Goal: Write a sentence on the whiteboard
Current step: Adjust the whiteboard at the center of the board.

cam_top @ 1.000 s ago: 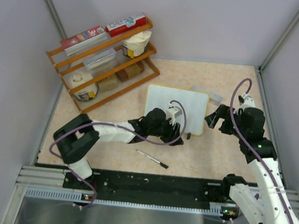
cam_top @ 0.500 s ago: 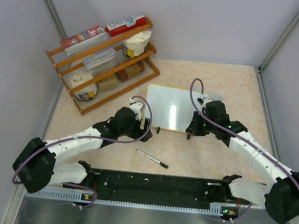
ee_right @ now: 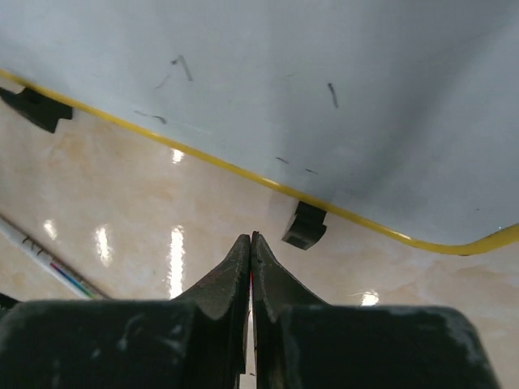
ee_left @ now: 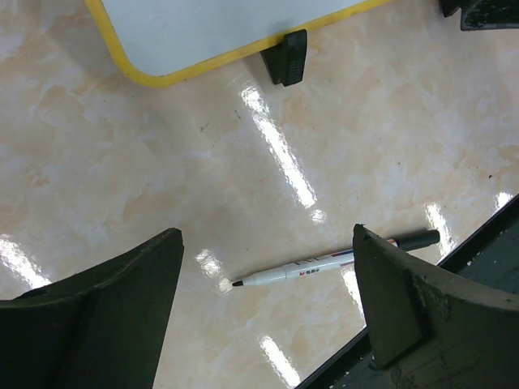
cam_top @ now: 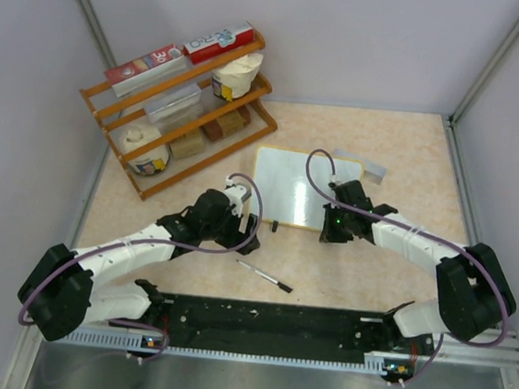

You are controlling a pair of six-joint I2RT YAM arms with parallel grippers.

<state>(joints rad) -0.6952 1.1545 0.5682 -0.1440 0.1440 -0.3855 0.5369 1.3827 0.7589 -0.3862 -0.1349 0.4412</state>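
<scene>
Left gripper point(ee_left: 266, 243) spread wide above a marker point(ee_left: 332, 259), right gripper point(ee_right: 250, 241) pressed together, empty, beside the whiteboard point(cam_top: 302, 185) front edge.

Open gap between marker point(cam_top: 265, 276) and whiteboard point(cam_top: 288, 183)

1. The left gripper point(ee_left: 266, 235) hung with its fingers spread wide, holding nothing.
2. A marker point(ee_left: 324, 261) lay on the table point(ee_left: 122, 178) between them.
3. The whiteboard point(ee_left: 203, 24) corner and one black foot point(ee_left: 286, 57) showed above.
</scene>
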